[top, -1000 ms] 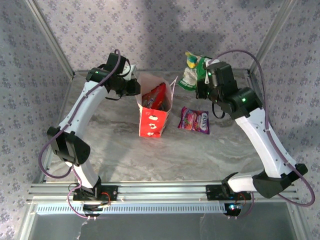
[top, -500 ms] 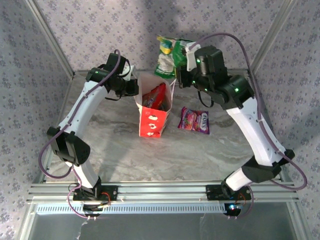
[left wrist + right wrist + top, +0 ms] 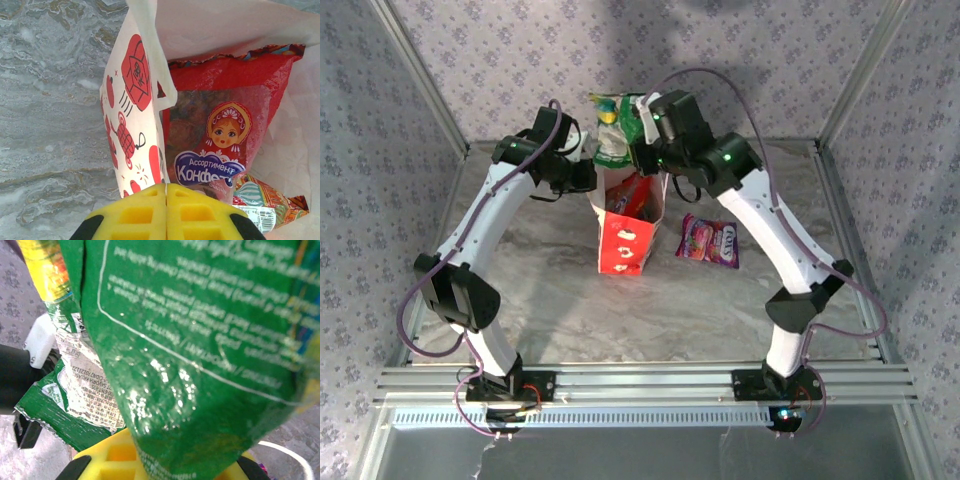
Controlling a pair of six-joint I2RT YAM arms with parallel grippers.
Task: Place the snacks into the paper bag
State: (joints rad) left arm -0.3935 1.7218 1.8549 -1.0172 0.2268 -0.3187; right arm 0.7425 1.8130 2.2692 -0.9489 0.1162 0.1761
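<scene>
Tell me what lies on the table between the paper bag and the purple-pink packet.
Nothing. In the top external view, the strip of marble table between the paper bag and the purple-pink packet is bare.

Upright open white-and-red paper bag point(image 3: 625, 238) holds a red packet point(image 3: 227, 107); green packet point(image 3: 612, 138) hangs above it, purple-pink packet point(image 3: 708, 241) lies beside.

The left arm point(image 3: 485, 215) bends out at its elbow and reaches inward, wrist tipped down; the left gripper point(image 3: 166, 192) has its yellow fingers point(image 3: 135, 215) pressed together, apparently nipping the rim of the paper bag point(image 3: 125, 100); the right arm point(image 3: 775, 235) arches high and leftward; the right gripper point(image 3: 635, 125) is clamped on the green packet point(image 3: 190, 340).
</scene>
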